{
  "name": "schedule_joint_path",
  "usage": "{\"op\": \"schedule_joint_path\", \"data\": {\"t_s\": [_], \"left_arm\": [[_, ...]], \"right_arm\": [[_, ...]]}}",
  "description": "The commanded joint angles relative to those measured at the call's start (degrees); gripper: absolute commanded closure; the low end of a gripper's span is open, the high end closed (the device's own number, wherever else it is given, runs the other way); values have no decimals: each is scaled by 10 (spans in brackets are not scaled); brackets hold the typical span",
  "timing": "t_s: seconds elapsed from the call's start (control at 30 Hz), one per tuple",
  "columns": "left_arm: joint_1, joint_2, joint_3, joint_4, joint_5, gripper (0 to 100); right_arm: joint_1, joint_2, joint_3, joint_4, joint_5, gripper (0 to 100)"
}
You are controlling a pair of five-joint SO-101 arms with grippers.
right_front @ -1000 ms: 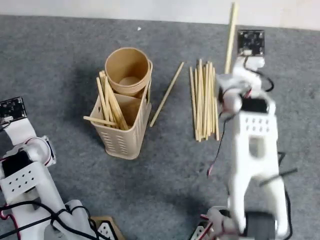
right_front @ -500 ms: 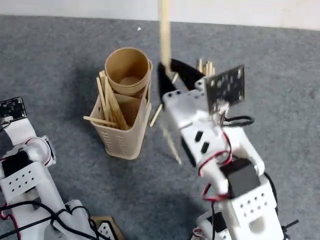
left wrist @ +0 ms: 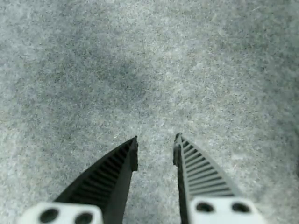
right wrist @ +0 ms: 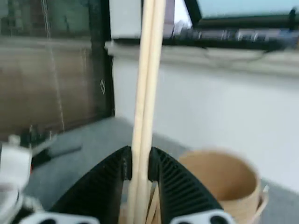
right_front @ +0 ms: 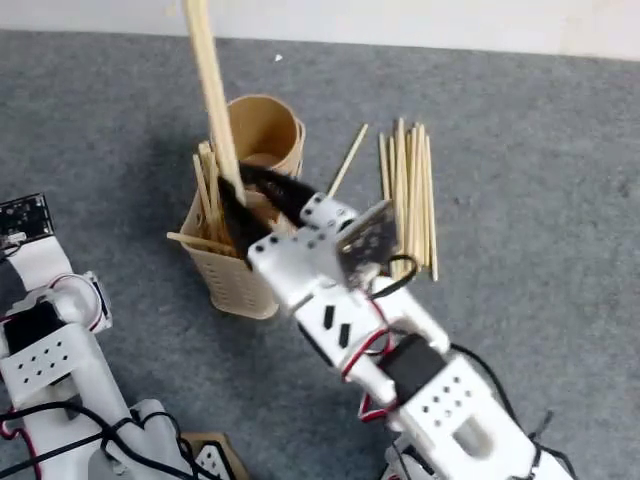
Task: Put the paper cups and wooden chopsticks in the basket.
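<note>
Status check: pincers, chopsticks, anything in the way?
Right pincer shut on held chopsticks, upright above basket. Left pincer open over carpet. Paper cup and sticks crowd basket; loose pile beside it.

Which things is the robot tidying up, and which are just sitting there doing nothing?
For the job: basket, paper cups in it, held chopsticks in the right gripper, chopstick pile, loose chopstick.
Just there: grey mat, left gripper open above it.

Right arm [right_front: 400,350] extended diagonally leftward, right tool [right wrist: 139,156] clamped tight, left tool [left wrist: 155,142] parted, pointing down
</note>
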Motion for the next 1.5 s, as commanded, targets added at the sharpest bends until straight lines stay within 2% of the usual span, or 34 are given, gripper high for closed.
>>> {"op": "schedule_joint_path", "data": {"t_s": [0.0,0.23,0.33,0.87,1.13,1.3,1.47], "left_arm": [[0,-10,-2,-8,-2,841],[3,-13,10,-18,-2,841],[3,-13,10,-22,-2,841],[3,-12,10,-23,-2,841],[3,-12,10,-22,-2,841],[3,-12,10,-22,-2,841],[4,-12,10,-24,-2,841]], "right_arm": [[-11,25,29,-29,-1,992],[24,116,28,-51,29,986],[36,116,25,-62,29,945],[36,116,-153,129,31,929],[34,119,-161,132,32,926],[33,116,-164,132,27,851],[12,119,-164,131,27,848]]}}
